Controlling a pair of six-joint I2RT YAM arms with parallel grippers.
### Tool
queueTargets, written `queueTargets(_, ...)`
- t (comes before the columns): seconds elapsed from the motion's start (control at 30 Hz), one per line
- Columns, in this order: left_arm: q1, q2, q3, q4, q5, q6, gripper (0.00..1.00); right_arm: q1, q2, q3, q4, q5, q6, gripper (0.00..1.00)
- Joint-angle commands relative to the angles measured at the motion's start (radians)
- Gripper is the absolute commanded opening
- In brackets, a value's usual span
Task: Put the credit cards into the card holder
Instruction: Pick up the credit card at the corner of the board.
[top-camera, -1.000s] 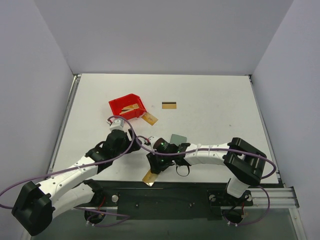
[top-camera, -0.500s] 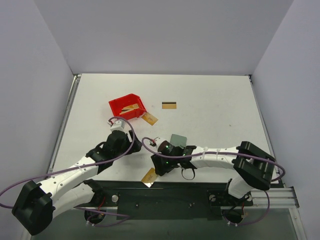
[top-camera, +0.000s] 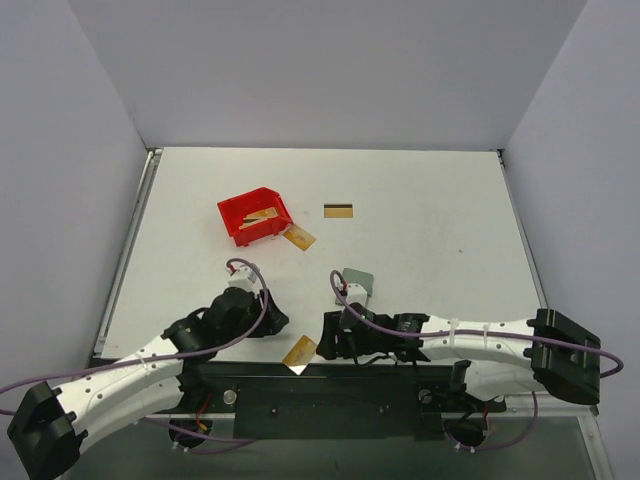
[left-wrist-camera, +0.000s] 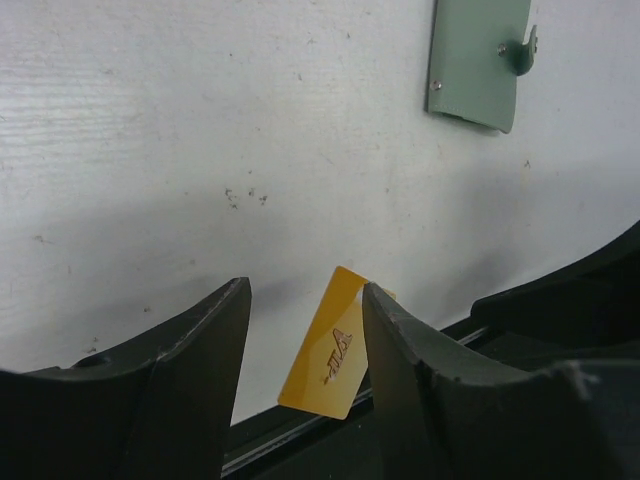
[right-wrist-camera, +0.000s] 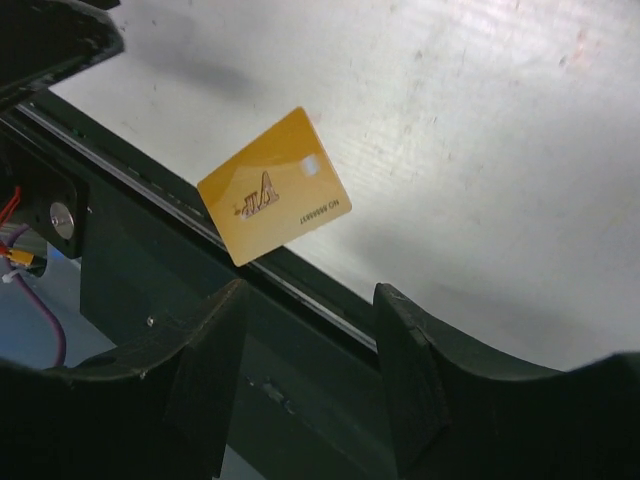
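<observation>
One gold credit card (top-camera: 300, 352) lies at the table's near edge, partly overhanging it. In the left wrist view this card (left-wrist-camera: 333, 345) shows between my open fingers, close against the right finger (left-wrist-camera: 400, 330). My left gripper (top-camera: 274, 325) sits just left of it, and my right gripper (top-camera: 326, 346) just right of it, open and empty. The right wrist view has the card (right-wrist-camera: 273, 186) ahead of the open gripper (right-wrist-camera: 310, 295). The grey-green card holder (top-camera: 357, 281) lies shut behind the right arm, also seen from the left wrist (left-wrist-camera: 478, 60). Further cards lie at the back: one striped (top-camera: 338, 210), one beside the bin (top-camera: 299, 238).
A red bin (top-camera: 240, 210) stands at the back left with a card (top-camera: 262, 215) inside it. The dark mounting rail (top-camera: 330, 395) runs right below the table's near edge, under the overhanging card.
The right arm has drawn back towards the near edge and its jaws have widened, away from the card. The left arm has pulled back towards the card and its jaws have narrowed.
</observation>
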Motion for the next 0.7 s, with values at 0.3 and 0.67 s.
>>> queueTargets(0.3, -0.086, -0.098, -0.042, -0.124, 0.015, -0.109, 0.37, 0.101, 0.102, -0.056, 0.199, 0.063, 0.297, 0.48)
queueTargets(0.67, -0.1, -0.028, -0.106, -0.021, 0.064, -0.12, 0.24, 0.095, 0.2, -0.083, 0.279, 0.05, 0.366, 0.47)
